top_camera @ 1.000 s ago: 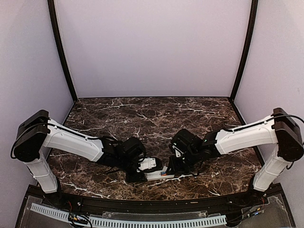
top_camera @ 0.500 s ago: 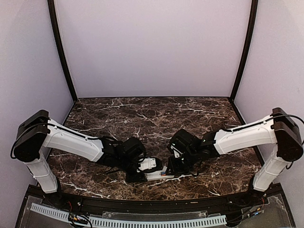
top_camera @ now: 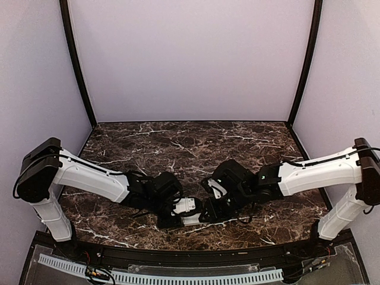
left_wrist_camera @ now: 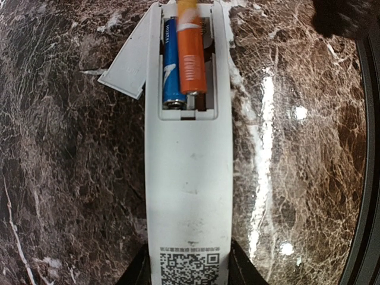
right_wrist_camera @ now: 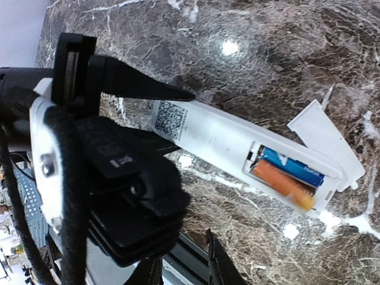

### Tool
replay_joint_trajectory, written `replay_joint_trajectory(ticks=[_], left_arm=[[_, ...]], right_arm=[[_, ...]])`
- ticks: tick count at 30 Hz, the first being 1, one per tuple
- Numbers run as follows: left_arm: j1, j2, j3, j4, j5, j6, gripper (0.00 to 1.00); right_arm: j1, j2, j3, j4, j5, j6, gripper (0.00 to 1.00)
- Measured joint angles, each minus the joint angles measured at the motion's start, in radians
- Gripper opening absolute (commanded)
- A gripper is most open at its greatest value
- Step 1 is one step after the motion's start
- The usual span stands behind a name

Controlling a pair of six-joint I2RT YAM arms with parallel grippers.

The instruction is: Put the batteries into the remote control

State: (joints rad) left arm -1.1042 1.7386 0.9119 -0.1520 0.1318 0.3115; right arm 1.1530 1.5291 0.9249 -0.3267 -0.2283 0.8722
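Note:
The white remote control (left_wrist_camera: 189,178) lies back up on the marble, its battery recess open. My left gripper (left_wrist_camera: 189,268) is shut on its QR-sticker end, one finger on each side. The blue battery (left_wrist_camera: 171,65) sits flat in the recess. Beside it lies the orange-red battery (left_wrist_camera: 191,53), whose far tip rides over the remote's end wall. The right wrist view shows the same remote (right_wrist_camera: 219,139) with its blue battery (right_wrist_camera: 294,168) and orange-red battery (right_wrist_camera: 279,183). My right gripper (right_wrist_camera: 184,270) hovers near them, open and holding nothing.
The white battery cover (left_wrist_camera: 127,59) lies loose on the marble against the remote's side, and it also shows in the right wrist view (right_wrist_camera: 326,139). The table's black front rail (left_wrist_camera: 368,178) runs close by. In the top view both arms meet at the remote (top_camera: 193,218).
The right arm has swung left and higher, bringing its gripper over the remote's battery end. The left arm and the remote have stayed put.

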Motion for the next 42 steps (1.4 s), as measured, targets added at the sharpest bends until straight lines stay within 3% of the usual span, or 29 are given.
replay_joint_trajectory(ticks=[11, 16, 20, 25, 27, 32, 38, 42], left_arm=[[-0.001, -0.011, -0.020, 0.029, -0.025, 0.010, 0.04], [-0.001, -0.013, -0.023, 0.035, -0.029, 0.025, 0.05], [-0.001, -0.016, -0.026, 0.039, -0.037, 0.045, 0.05], [0.003, -0.016, -0.027, 0.042, -0.043, 0.077, 0.07], [0.010, -0.016, -0.027, 0.043, -0.037, 0.086, 0.13], [0.048, -0.016, -0.027, 0.050, -0.023, 0.112, 0.55], [0.068, -0.021, -0.033, 0.069, 0.015, 0.129, 0.77], [0.068, -0.086, -0.076, 0.084, 0.034, 0.114, 0.79]], right_arm=[[0.007, -0.046, 0.001, -0.106, 0.042, -0.007, 0.29], [-0.066, -0.058, 0.003, -0.171, 0.087, -0.071, 0.34], [-0.106, -0.062, 0.020, -0.191, 0.101, -0.269, 0.40], [-0.087, -0.060, 0.138, -0.227, 0.098, -0.705, 0.45], [-0.082, -0.063, 0.151, -0.213, 0.104, -0.871, 0.45], [-0.080, -0.063, 0.096, -0.224, 0.109, -1.252, 0.45], [-0.080, -0.026, 0.085, -0.244, 0.105, -1.429, 0.44], [-0.080, 0.008, 0.085, -0.243, 0.101, -1.468, 0.43]])
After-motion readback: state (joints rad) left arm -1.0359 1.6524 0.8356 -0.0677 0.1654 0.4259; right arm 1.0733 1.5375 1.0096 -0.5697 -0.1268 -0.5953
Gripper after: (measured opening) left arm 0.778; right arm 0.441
